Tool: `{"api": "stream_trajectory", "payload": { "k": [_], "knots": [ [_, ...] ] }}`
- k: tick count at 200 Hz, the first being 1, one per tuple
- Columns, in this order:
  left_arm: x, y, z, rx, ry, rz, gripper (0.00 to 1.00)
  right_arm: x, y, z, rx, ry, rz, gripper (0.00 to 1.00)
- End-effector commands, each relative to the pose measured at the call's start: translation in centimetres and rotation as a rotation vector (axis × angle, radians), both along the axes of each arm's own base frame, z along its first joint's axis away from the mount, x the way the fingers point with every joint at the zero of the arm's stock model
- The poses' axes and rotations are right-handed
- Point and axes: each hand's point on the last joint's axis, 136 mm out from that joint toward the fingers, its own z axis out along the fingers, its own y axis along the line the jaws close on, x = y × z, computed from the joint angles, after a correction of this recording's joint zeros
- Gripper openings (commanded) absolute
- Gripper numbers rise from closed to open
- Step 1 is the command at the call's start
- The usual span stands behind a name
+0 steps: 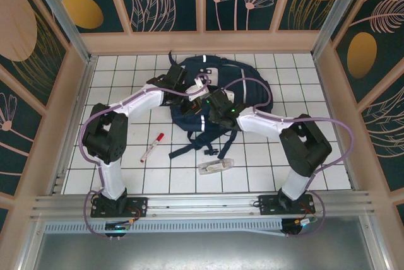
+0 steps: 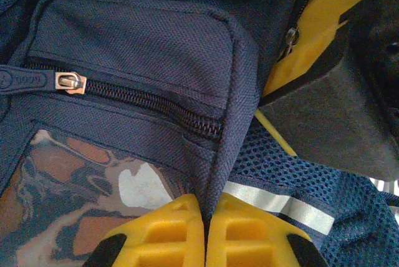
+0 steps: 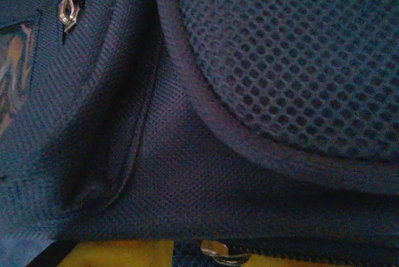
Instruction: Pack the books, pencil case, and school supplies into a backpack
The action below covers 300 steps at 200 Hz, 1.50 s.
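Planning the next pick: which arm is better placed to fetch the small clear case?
Right, probably. The clear case lies nearer the right arm, and the left gripper is shut on the backpack fabric, seemingly holding it.

Navy backpack (image 1: 252, 90) flat, red-white marker (image 1: 152, 146) apart

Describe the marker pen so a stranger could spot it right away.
Start at the big navy backpack in the middle of the white tiled table. In front of it on the left lies the marker pen: a thin red-and-white stick, unlike the wider clear-greyish case to its right.
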Motion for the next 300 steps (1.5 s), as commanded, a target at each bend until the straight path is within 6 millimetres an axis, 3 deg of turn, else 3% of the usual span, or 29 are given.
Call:
{"api": "stream_trajectory", "payload": {
  "k": [1,38,90,99,103,135,163,188,217,233,237,246,254,264,280,300],
  "knots": [
    [-2.0,-1.4,3.2,-0.108,-0.025,-0.103,0.0,1.8,-1.9,1.0,-0.113,-0.077,-0.099,0.22],
    [-2.2,-0.9,2.9,-0.089,-0.08,-0.131,0.0,2.1,-3.2,1.3,-0.141,-0.042,-0.103,0.0],
    [0.1,0.3,2.5,-0.027,-0.159,-0.087,0.0,0.8,-7.1,1.0,-0.039,0.081,-0.006,0.0],
    [0.5,0.6,2.4,-0.014,-0.176,-0.084,0.0,-0.1,-6.7,1.4,-0.012,0.086,0.055,0.0],
    [0.7,0.7,2.3,-0.008,-0.184,-0.083,0.0,0.1,-7.7,1.5,0.001,0.091,0.046,0.0],
    [1.9,1.6,2.0,0.02,-0.24,-0.071,0.0,-0.8,-10.5,2.5,0.089,0.095,0.086,0.0],
    [2.7,2.7,2.6,-0.011,-0.275,-0.058,0.0,-0.9,-14.7,1.9,0.086,0.104,0.022,0.0],
    [4.2,4.1,3.5,-0.031,-0.317,-0.022,0.0,-0.8,-16.3,2.2,0.099,0.075,0.035,0.0],
    [10.4,7.1,5.2,-0.048,-0.403,0.19,0.0,-1.4,-13.2,3.7,0.206,0.03,0.206,0.0],
    [14.5,9.0,6.7,-0.079,-0.383,0.395,0.14,-2.2,-10.2,4.8,0.276,0.014,0.317,0.0],
    [15.4,9.5,6.9,-0.085,-0.363,0.465,0.19,-2.5,-9.4,5.1,0.293,0.009,0.345,0.0],
    [17.2,11.3,7.1,-0.08,-0.303,0.679,0.42,-3.1,-7.3,5.7,0.329,-0.004,0.408,0.0],
    [18.4,12.9,7.2,-0.079,-0.242,0.855,0.47,-3.5,-5.5,6.2,0.355,-0.015,0.456,0.0],
    [17.7,12.2,6.8,-0.128,-0.11,0.882,0.5,-4.0,-3.3,6.6,0.385,-0.025,0.508,0.0],
    [15.2,10.5,6.1,-0.246,0.085,0.903,0.55,-4.4,-0.2,6.8,0.432,-0.025,0.567,0.0],
    [11.4,10.0,5.5,-0.371,0.23,0.953,0.54,-4.0,2.7,6.7,0.473,-0.026,0.599,0.0]
  ]
}}
